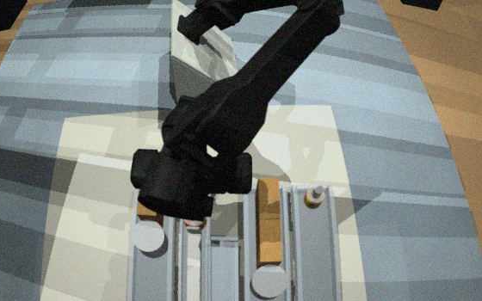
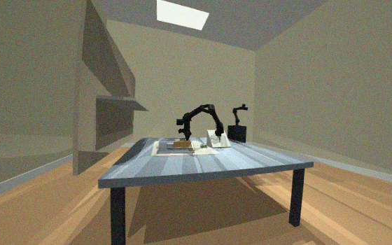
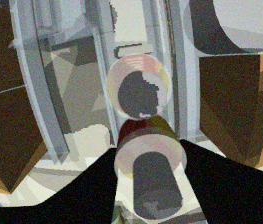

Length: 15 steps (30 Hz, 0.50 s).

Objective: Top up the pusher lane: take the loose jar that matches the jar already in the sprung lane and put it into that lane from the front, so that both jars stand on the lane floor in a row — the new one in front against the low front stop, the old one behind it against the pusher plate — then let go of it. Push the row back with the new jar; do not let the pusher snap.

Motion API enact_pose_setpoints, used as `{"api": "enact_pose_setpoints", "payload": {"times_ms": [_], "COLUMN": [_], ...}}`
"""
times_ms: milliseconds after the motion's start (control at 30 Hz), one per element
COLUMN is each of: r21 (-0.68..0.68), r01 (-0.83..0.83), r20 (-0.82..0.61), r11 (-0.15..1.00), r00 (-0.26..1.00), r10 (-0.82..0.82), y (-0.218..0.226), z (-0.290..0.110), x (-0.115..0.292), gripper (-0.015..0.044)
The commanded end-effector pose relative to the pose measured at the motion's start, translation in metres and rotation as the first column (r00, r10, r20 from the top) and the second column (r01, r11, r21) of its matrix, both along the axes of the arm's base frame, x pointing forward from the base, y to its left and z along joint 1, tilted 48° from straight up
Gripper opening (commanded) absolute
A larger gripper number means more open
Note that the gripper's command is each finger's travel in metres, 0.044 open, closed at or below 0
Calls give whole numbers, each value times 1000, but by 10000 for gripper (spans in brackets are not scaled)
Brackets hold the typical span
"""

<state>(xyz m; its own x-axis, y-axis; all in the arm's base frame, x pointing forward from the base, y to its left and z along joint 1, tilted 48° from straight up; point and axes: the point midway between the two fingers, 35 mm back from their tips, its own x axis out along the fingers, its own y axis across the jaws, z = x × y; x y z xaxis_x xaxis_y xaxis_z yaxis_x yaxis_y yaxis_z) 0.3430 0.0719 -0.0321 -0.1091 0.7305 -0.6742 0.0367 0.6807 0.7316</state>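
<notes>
Wrist alone shows fingers gripping, seemingly, jar [image 3: 150,156].

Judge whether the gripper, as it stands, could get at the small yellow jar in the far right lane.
Probably not yet: the gripper is shut on a pink jar. The yellow jar itself stands uncovered, nothing above it.

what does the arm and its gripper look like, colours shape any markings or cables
The arm is matte black throughout, built from chunky, blocky links with rounded joints. The gripper hangs from a wide, boxy black housing, and in the wrist view its two fingers show as plain black wedges. No markings, labels, loose cables or coverings are visible anywhere on it.
</notes>
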Motion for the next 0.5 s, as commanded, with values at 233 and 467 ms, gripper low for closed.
{"api": "enact_pose_setpoints", "payload": {"times_ms": [233,467], "r21": [7,7], "r01": [6,6], "r20": [25,25], "r11": [1000,1000], "r00": [1000,1000], "r10": [-6,-6], "y": [0,1], "z": [3,2], "x": [9,9], "gripper": [0,0]}}
